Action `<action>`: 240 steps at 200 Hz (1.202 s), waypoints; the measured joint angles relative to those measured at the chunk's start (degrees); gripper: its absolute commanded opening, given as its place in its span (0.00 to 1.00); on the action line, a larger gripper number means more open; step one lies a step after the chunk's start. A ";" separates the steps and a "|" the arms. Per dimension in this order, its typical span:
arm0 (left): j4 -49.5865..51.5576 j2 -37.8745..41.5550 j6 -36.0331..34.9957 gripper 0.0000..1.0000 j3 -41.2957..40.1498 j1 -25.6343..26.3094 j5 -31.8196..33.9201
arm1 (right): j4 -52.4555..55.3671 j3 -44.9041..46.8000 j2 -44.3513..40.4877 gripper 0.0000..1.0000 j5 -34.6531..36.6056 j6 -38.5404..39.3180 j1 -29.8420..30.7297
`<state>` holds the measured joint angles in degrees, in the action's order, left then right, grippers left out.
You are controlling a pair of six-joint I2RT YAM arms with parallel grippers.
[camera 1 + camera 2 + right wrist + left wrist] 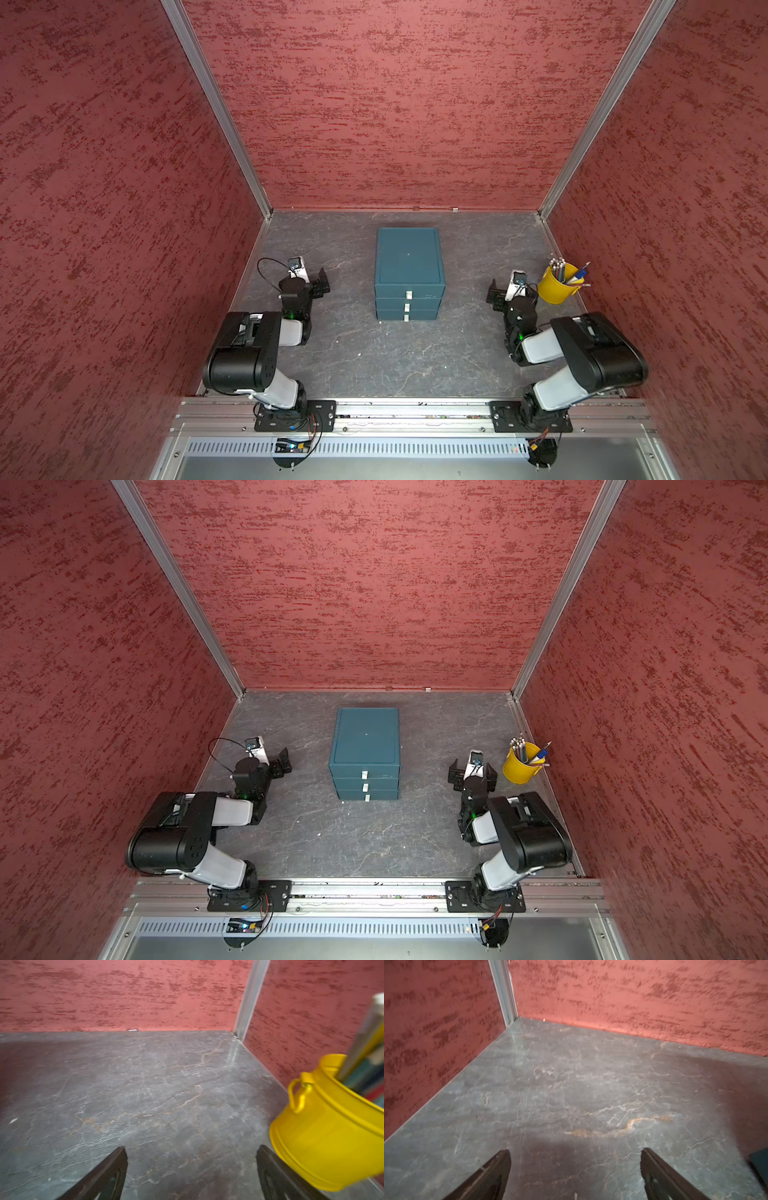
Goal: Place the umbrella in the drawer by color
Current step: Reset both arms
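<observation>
**Red walls, grey table: a bucket that is easy to knock over**

No umbrella shows plainly. It is most likely among the bundle of thin sticks standing in the yellow bucket, next to a blue pen. Whether those sticks are folded umbrellas, and what colour they are, is too small to tell.

The bucket sits just outside one jaw of the right gripper, not between the jaws. Those jaws are wide apart with only bare table between them. The left gripper is also spread wide and empty. The chest of drawers stands between the two grippers, well apart from both.

Several things could go wrong from here:
- **Tipping the bucket:** it looks light and top-heavy with its load, so a jaw swinging across or pushing down on the rim could tip it and scatter the contents.
- **Wrong pick:** the sticks are packed close, so closing on them may catch several at once, or the pen.
- **Wrong drawer:** all three drawers are shut and the same teal, so no colour cue shows.
- **Slipping or dragging:** the pale handles are small, so the jaws may slip off one. A pull may also drag the whole chest unless the other arm braces it.
</observation>
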<state>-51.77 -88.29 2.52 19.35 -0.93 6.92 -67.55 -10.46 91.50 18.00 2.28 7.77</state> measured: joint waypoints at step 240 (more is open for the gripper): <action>-1.44 0.02 -1.11 1.00 0.50 0.68 0.66 | 11.76 -10.47 -2.51 0.99 -13.92 -2.91 -7.45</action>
<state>-53.21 -88.27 1.41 19.86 -0.25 7.57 -55.79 -20.93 88.99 4.08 -0.62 0.32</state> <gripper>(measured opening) 0.996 0.985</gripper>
